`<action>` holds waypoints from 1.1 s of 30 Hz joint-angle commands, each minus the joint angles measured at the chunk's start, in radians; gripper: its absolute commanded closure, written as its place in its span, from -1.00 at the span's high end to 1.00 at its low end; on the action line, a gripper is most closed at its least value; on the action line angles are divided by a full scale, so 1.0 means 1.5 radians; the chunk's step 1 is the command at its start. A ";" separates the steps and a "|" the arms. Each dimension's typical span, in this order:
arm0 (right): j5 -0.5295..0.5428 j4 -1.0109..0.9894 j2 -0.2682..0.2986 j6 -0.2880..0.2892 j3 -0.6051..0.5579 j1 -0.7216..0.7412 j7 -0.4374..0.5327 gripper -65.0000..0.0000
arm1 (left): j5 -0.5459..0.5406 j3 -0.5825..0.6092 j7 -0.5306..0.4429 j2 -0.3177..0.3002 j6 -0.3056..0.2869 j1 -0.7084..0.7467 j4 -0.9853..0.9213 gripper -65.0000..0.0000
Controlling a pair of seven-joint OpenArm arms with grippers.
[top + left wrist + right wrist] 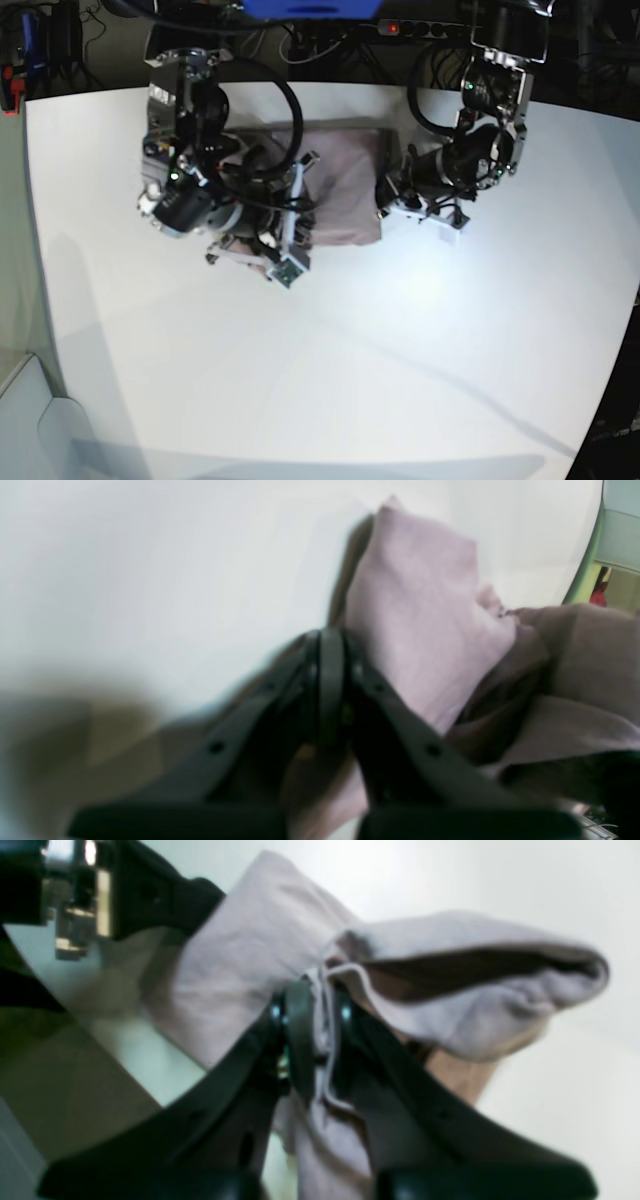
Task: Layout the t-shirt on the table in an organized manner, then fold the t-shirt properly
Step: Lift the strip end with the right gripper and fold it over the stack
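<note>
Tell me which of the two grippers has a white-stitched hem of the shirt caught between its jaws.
The right gripper: a pale seam edge of the t-shirt runs between its jaws. The left gripper looks fully shut, no seam showing.

A black power strip (pixel 425 27) and cables lie behind.

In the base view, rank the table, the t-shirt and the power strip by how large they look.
1. table, filling most of the view
2. t-shirt, partly hidden by both arms
3. power strip, at the far edge, so its distance makes it look smaller
</note>
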 commanded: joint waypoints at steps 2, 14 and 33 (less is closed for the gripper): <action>0.016 0.005 -0.005 -0.003 -0.021 0.014 0.017 -1.00 | -0.003 0.000 0.005 -0.001 0.005 -0.006 0.006 -1.00; 0.016 -0.052 -0.005 -0.003 -0.055 0.048 0.021 -1.00 | -0.003 -0.005 0.004 -0.001 0.005 -0.003 0.009 -1.00; 0.016 -0.103 -0.005 -0.003 -0.130 0.075 0.064 -1.00 | -0.003 -0.005 0.006 -0.006 0.006 -0.002 0.015 -1.00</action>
